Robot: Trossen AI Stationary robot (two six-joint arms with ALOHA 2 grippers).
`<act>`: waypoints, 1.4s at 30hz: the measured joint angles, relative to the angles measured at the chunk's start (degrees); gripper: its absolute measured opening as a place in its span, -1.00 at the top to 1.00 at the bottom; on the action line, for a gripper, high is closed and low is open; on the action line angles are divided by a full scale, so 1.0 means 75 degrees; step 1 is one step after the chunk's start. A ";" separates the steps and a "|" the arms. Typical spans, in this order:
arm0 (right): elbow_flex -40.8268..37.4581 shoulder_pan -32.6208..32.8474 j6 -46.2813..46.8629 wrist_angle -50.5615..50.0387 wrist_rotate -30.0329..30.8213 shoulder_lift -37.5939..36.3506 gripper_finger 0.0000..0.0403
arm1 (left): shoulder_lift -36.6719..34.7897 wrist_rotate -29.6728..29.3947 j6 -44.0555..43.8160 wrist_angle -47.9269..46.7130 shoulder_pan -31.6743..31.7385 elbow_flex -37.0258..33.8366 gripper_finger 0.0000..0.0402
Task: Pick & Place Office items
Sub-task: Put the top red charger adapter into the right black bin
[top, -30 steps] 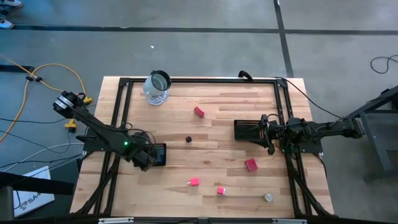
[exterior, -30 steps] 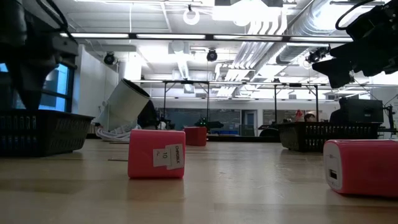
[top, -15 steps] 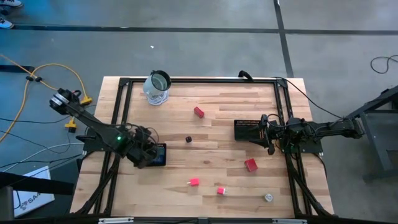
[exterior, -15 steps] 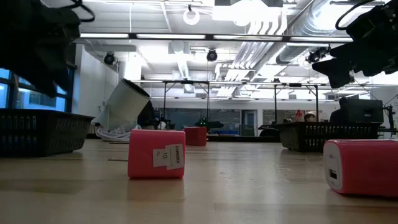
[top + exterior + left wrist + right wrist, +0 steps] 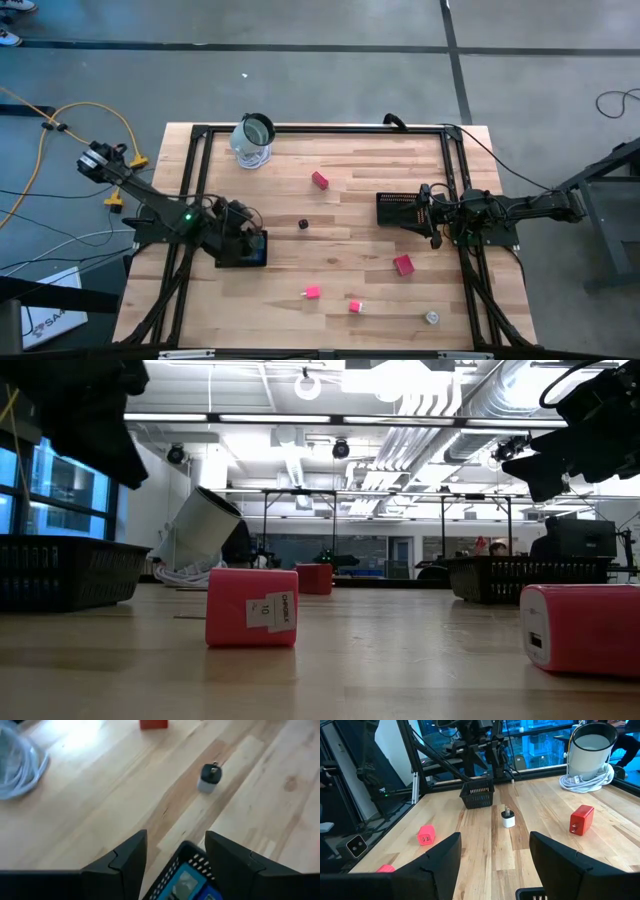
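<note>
My left gripper (image 5: 238, 234) hangs open above the black mesh tray (image 5: 252, 250) at the table's left, touching nothing; a blue item (image 5: 192, 882) lies in that tray below its fingers. My right gripper (image 5: 432, 216) waits open beside a second mesh tray (image 5: 396, 208) at the right. Loose on the wood lie a red block (image 5: 320, 180), a dark cube on a white base (image 5: 209, 776), a larger red block (image 5: 403, 265), two small pink blocks (image 5: 313, 293) (image 5: 355, 306) and a whitish round piece (image 5: 432, 317).
An opaque white container (image 5: 255, 140) with a coiled white cable stands at the far left of the table. A black frame (image 5: 330, 128) runs around the table top. Bare wood lies between the two trays around the dark cube (image 5: 303, 225).
My left gripper has risen above its tray and rolled about its own axis, its fingers staying open. The blue item has stayed in the tray. The right arm has kept still.
</note>
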 joint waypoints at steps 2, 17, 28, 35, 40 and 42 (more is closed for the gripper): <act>0.0002 0.0002 -0.0001 -0.0001 0.0002 -0.0001 -0.11 | 0.0000 0.0000 0.0508 0.0303 0.0083 0.0000 0.03; 0.0000 0.0001 0.0000 0.0000 0.0000 -0.0001 -0.11 | -0.0029 -0.0171 0.2116 0.0964 0.0208 0.0000 0.03; 0.0001 0.0001 0.0000 -0.0001 0.0001 0.0001 -0.11 | -0.0029 -0.0166 0.2060 0.0989 0.0208 0.0000 0.03; 0.0003 0.0002 -0.0001 0.0000 -0.0001 0.0001 -0.11 | -0.0029 -0.0165 0.2051 0.1050 0.0208 0.0000 0.03; 0.0000 0.0002 0.0000 -0.0001 0.0002 -0.0001 -0.11 | -0.0029 -0.0162 0.2040 0.1051 0.0208 0.0000 0.03; 0.0001 0.0001 -0.0001 0.0000 0.0000 0.0001 -0.11 | -0.0029 -0.0160 0.2040 0.1091 0.0208 0.0000 0.03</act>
